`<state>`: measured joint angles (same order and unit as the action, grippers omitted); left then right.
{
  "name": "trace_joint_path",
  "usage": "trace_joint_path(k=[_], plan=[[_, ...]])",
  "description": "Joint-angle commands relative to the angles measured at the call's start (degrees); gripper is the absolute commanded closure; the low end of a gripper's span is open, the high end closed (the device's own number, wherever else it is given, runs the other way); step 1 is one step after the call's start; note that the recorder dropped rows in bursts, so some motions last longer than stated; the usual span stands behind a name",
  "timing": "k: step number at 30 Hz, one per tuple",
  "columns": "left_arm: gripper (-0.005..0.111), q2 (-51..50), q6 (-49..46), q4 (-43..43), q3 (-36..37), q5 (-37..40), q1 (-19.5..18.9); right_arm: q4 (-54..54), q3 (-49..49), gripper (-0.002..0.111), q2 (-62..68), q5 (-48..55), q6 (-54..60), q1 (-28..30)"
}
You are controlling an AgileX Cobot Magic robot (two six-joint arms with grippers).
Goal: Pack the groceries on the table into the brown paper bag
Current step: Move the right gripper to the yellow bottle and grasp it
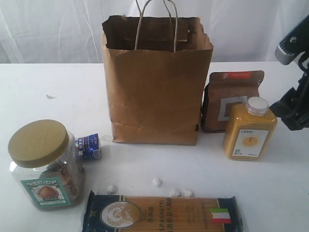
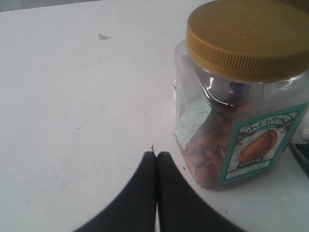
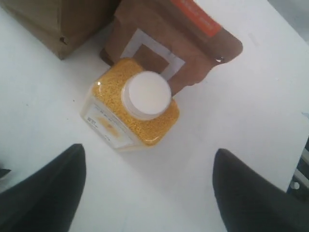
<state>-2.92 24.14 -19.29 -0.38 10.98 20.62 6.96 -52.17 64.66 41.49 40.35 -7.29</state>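
Along the near edge of the table [image 1: 29, 96] the blue spaghetti packet [image 1: 161, 215] lies flat, its length running with that edge, and four tiny foil balls [image 1: 157, 182] sit scattered just behind it. At the near left corner stands the tan-lidded clear jar [image 1: 46, 164], upright, with the small blue-white carton [image 1: 89, 146] just beside it on the far side. The left gripper [image 2: 156, 159] hangs low beside that jar with its fingers pressed together on nothing. Further back, toward the right edge, the yellow white-capped bottle [image 1: 249, 128] stands upright on the table, its long axis vertical and its label facing the near edge. It looks squarish in the body, packed with fine yellow grain under a round white cap. Right behind it stands the brown pouch [image 1: 231, 94], with a white square on its front, either touching the bottle or very nearly so. The right gripper [image 3: 149, 193] hovers raised near the right edge with its fingers spread wide and empty. The bottle lies ahead of and below the fingertips, roughly centred on the gap between them. I'd judge this arm much the nearer, so the bottle is its next pick. At the middle of the table, beside the pouch, the brown paper bag [image 1: 154, 82] stands open-mouthed with its handles up
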Motion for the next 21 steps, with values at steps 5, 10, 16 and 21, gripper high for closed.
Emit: trace_joint_path(k=[5,10,16,21], plan=[[0.107,0.2,-0.2,0.0,0.4,0.1,-0.1,2.4,-3.4,0.040,8.5,3.1,11.2,1.6],[0.107,0.2,-0.2,0.0,0.4,0.1,-0.1,2.4,-7.7,0.040,13.9,4.7,16.7,1.6],[0.107,0.2,-0.2,0.0,0.4,0.1,-0.1,3.0,-10.6,0.040,19.6,4.7,18.0,1.6],[0.107,0.2,-0.2,0.0,0.4,0.1,-0.1,5.0,-10.6,0.040,24.8,3.0,21.5,1.1]])
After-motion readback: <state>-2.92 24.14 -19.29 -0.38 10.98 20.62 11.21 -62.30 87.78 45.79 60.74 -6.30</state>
